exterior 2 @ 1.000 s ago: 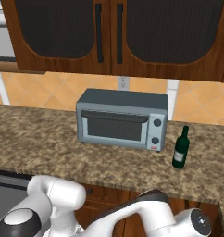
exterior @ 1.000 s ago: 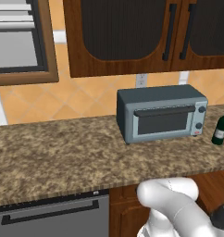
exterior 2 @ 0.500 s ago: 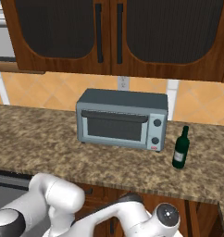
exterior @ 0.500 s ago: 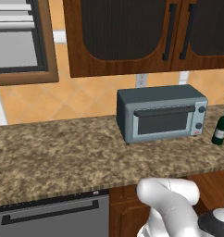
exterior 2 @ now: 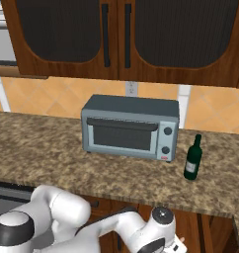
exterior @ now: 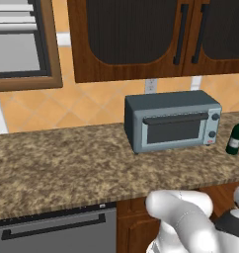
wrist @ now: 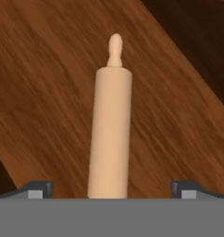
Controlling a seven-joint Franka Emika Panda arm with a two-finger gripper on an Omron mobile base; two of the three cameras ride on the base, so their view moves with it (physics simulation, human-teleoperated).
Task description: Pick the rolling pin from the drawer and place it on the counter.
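Note:
The rolling pin [wrist: 110,134], a light-brown wooden rod with a narrow handle at its far end, lies on the wooden floor of the drawer [wrist: 44,92] in the hand view. My gripper [wrist: 111,190] hangs just above it, open, with one dark fingertip [wrist: 39,189] on either side of the pin and a gap between each and the wood. The pin's near end is hidden behind the gripper's grey body. The speckled granite counter [exterior: 67,168] runs across both base views, also seen as the counter [exterior 2: 37,143]. The arm reaches down below its front edge.
A grey toaster oven [exterior: 171,121] stands on the counter, with a dark green bottle [exterior 2: 192,158] to its right. A grey dishwasher front [exterior: 57,232] sits under the counter at the left. Dark wood cabinets [exterior 2: 116,34] hang above.
The arm's wrist has swung left and up below the counter edge in the right base view. Counter, oven and bottle are unmoved.

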